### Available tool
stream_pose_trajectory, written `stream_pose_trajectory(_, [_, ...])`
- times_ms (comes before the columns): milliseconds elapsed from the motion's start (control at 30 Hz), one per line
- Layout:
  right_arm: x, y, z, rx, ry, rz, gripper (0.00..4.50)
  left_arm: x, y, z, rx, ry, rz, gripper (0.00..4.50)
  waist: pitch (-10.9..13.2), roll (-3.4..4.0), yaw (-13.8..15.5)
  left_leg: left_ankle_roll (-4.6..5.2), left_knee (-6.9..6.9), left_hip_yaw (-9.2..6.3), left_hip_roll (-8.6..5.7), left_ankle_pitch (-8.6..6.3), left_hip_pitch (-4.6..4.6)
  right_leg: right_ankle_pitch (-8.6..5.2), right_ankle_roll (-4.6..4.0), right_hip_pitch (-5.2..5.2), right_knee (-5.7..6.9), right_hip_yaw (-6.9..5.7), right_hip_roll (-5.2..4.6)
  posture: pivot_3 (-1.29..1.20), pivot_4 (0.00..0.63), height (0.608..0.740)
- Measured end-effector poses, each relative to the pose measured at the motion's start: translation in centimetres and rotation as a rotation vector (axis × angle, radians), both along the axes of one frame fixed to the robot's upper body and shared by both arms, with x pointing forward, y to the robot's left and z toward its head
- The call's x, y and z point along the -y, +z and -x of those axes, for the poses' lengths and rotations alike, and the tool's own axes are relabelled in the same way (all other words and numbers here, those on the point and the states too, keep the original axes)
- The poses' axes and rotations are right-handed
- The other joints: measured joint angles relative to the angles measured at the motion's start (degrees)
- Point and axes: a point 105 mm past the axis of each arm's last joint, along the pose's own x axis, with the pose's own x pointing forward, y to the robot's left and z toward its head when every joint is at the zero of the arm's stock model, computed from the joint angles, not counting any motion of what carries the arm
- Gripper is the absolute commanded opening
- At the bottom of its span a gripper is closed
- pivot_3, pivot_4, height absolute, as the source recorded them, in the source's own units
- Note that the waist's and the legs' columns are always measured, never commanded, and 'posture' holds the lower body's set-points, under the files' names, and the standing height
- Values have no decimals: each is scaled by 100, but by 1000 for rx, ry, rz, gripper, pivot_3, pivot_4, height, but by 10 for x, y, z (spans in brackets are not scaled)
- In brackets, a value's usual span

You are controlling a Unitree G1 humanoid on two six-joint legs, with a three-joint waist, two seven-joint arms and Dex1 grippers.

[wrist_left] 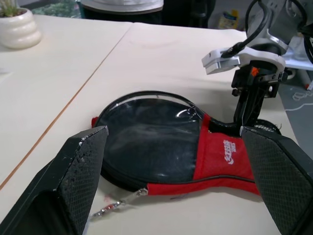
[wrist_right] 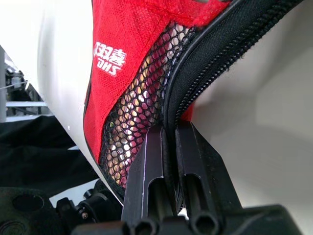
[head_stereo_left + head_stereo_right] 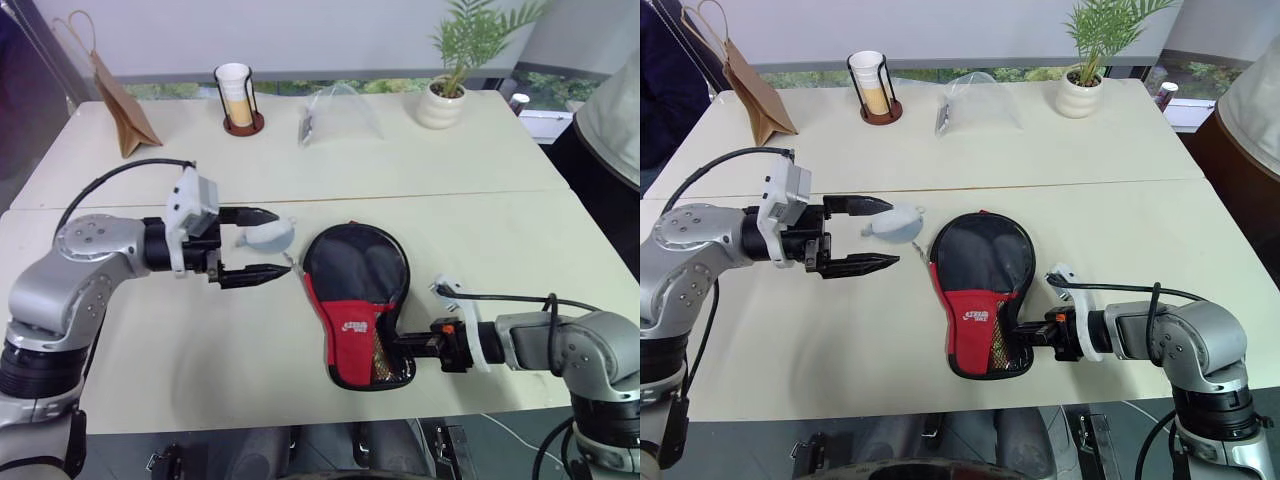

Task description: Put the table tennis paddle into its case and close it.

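Your right gripper pinches the zip edge at the handle end of the case, flat on the tabletop beside the wide-open, empty left gripper; soft fabric buckles, so steady it near the zip.

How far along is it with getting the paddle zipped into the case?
Done: the table tennis paddle is not seen outside the case, so it looks inserted. In hand: the right gripper is pinched shut on the case's zip edge. Left: zipping appears unfinished; the left gripper waits open.
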Motion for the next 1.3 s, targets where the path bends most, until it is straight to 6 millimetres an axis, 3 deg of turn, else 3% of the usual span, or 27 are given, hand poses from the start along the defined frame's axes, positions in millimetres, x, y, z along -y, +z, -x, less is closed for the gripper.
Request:
stream_pose_trajectory(100, [0,3,-3,19,-6,9,982,1,-3,0,-11,-6,-5,4500,0,0,-1,0,0,0,0,0,0,0,0,0,0,0,0,0,150,734])
stream_pose_trajectory(333, [15,24,-15,104,-16,54,4443,-2,-6,-4,-2,1,-12,4500,2,1,2,1,2,3,0,0,0,-1,-1,1,-1,-2,0,0,150,734])
stream_pose_trajectory(533, [45,69,-54,352,-59,166,4443,-16,-11,-17,15,61,-37,4500,3,1,-10,1,3,7,3,0,0,-1,-1,0,-4,-4,0,0,150,734])
stream_pose_trajectory(633, [31,97,-70,552,32,162,4443,-23,-14,-26,44,96,-66,4500,4,0,-29,0,0,8,10,0,0,0,2,-4,-3,-4,4,0,150,734])
stream_pose_trajectory(733, [-10,109,-81,730,181,98,4443,-29,-18,-36,67,123,-99,4500,4,0,-50,0,-3,9,10,0,0,10,20,-8,-1,-4,6,0,150,734])
stream_pose_trajectory(833, [-48,97,-85,790,298,30,4443,-35,-24,-42,81,146,-129,4500,5,1,-51,0,-4,8,7,1,0,11,21,-11,0,-3,4,0,150,734])
stream_pose_trajectory(967, [-66,64,-99,789,327,37,4443,-42,-33,-49,79,177,-155,4500,5,0,0,-1,1,7,-8,1,0,12,21,-7,2,-4,4,0,150,734])
stream_pose_trajectory(1167, [-69,22,-116,768,333,104,4443,-43,-39,-62,106,194,-173,4500,5,0,-15,-6,0,7,-10,4,0,13,22,-10,8,-6,8,0,150,734])
stream_pose_trajectory(1300, [-67,14,-120,800,358,144,4443,-36,-47,-73,110,185,-186,4500,3,-1,-20,-10,-1,7,-7,6,15,13,22,0,15,-7,13,0,150,734])
